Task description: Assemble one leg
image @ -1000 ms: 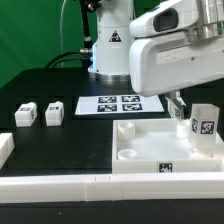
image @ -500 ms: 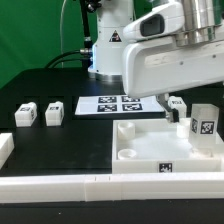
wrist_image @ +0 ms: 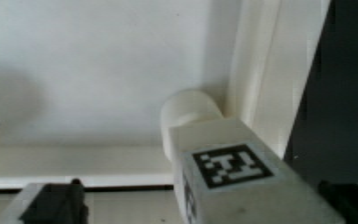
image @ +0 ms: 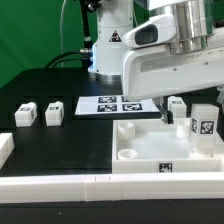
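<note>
Four legs counted in the exterior view. Upright leg (image: 203, 125) stands at the corner of the panel (image: 150, 148) on the exterior view's right, tag facing the camera; cannot tell whether seated in a socket.

Two loose ones lie side by side on the black bench (image: 60, 140) at the exterior view's left: outer loose leg (image: 25, 113) and inner loose leg (image: 53, 113), just apart from each other. Fourth leg (image: 178, 104) sits just behind the panel's far wall, near the marker board (image: 120, 104).

One panel only. Two round sockets show on its side toward the exterior view's left: far socket (image: 125, 130) and near socket (image: 127, 153). One small tag (image: 166, 167) on its front wall. One marker board, four tags on it.

Long white bar (image: 60, 185) runs along the front with one seam visible. Short white piece (image: 5, 148) is cut off at the exterior view's left edge.

Hand (wrist_image: 194, 205) mostly hidden behind the arm (image: 175, 65) in the exterior view. Wrist view looks down on the upright leg (wrist_image: 229, 168). Hand spread: two dark fingers (wrist_image: 51, 203) in view, clear of the leg with a gap between, pinching nothing. One finger shows against the dark background at the wrist view's right edge.

One round socket post (wrist_image: 194, 105) right against the leg's far end by the panel wall; cannot tell if touching.
</note>
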Tool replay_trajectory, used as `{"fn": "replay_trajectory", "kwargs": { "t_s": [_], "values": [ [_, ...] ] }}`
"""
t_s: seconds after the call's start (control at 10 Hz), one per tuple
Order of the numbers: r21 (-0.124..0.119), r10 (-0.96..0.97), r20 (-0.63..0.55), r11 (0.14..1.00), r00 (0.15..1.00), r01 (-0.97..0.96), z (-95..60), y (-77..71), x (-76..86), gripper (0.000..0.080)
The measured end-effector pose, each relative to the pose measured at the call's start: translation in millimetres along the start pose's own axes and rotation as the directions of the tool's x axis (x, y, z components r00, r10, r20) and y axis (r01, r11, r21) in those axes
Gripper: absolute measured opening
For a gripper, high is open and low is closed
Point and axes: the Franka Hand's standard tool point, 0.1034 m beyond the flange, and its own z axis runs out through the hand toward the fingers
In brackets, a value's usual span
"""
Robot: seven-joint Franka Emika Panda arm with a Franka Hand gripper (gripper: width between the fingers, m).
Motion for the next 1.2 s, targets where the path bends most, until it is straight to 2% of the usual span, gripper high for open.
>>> {"fn": "replay_trajectory", "kwargs": {
  "t_s": [0.1,0.2,0.3,0.4,0.5,0.9,1.2],
  "values": [
    [0.003,-0.012,-0.002,1.000,1.000,0.012,-1.6,-7.3,2.7,0.0649],
    [0.007,-0.023,-0.003,1.000,1.000,0.023,-4.6,-14.5,8.7,0.0534],
    [0.010,-0.031,-0.003,0.999,1.000,0.031,-7.8,-19.6,14.7,0.0379],
    [0.008,-0.032,0.003,0.999,0.999,0.032,-10.0,-18.3,19.4,0.0379],
    [0.008,-0.039,0.006,0.999,0.999,0.039,-9.7,-16.5,23.7,0.0310],
    [0.008,-0.048,-0.007,0.999,0.999,0.048,-9.3,-13.7,27.5,0.0310],
    [0.011,0.122,-0.008,0.993,0.993,-0.122,-9.5,-13.2,28.0,0.0310]
  ]
}}
